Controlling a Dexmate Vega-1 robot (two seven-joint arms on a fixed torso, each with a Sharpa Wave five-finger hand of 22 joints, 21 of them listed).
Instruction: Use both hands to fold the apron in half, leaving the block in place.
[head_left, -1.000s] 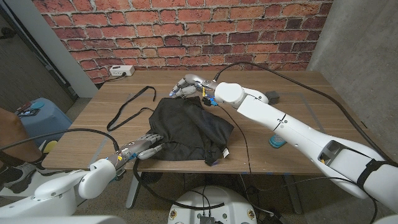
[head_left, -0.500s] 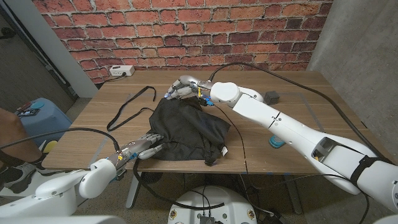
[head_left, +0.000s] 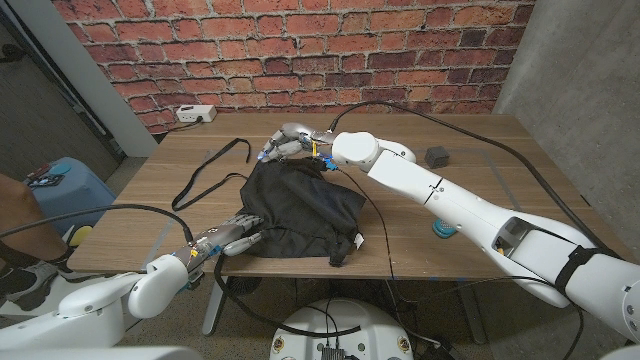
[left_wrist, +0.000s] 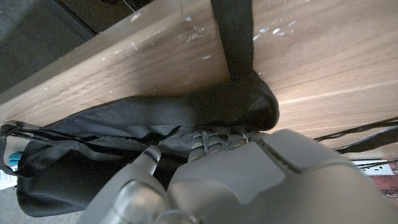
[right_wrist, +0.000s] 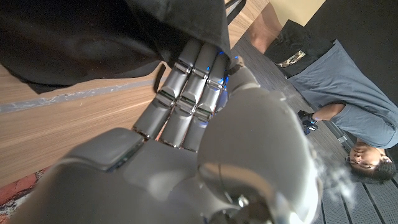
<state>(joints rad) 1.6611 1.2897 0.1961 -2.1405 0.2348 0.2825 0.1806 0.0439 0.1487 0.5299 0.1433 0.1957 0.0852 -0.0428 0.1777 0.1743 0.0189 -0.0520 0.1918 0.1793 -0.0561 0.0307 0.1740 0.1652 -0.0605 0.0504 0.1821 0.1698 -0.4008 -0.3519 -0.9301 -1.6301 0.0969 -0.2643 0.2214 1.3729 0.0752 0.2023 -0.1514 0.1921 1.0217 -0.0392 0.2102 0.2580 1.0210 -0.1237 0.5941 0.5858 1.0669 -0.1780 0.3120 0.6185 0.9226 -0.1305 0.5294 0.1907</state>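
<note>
**Both hands on the apron**

Head view: the black apron lies bunched mid-table, its strap trailing toward the left rear. The right hand pinches the apron's far edge; the left hand rests open at its near left corner, fingers on top of the cloth. A small dark block sits well apart, right of the apron.

No readable text, brand, number or sign anywhere. White tag on the near right edge of the apron: print too small to make out.
</note>
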